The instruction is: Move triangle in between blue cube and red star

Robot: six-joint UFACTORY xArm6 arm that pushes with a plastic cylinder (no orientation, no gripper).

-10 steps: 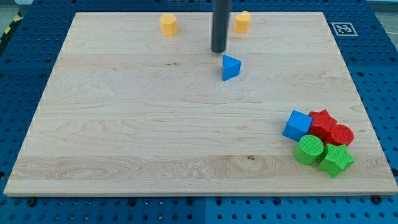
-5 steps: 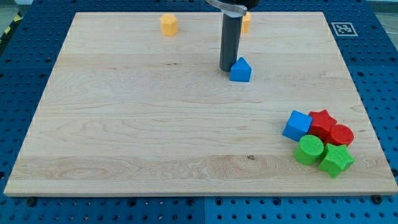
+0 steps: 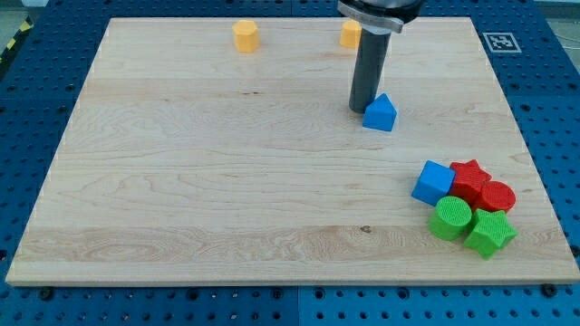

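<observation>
Mid-push: my tip (image 3: 362,110) touches blue triangle (image 3: 381,113) on its upper left, no end effector jaws to report, next needs shove down-right twd gap betw blue cube (image 3: 433,182) & red star (image 3: 470,178).

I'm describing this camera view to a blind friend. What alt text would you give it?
My tip touches the upper-left side of a blue triangle on a wooden board. Lower right, a blue cube, red star, red cylinder, green cylinder and green star cluster; two yellow blocks sit at the top.
</observation>
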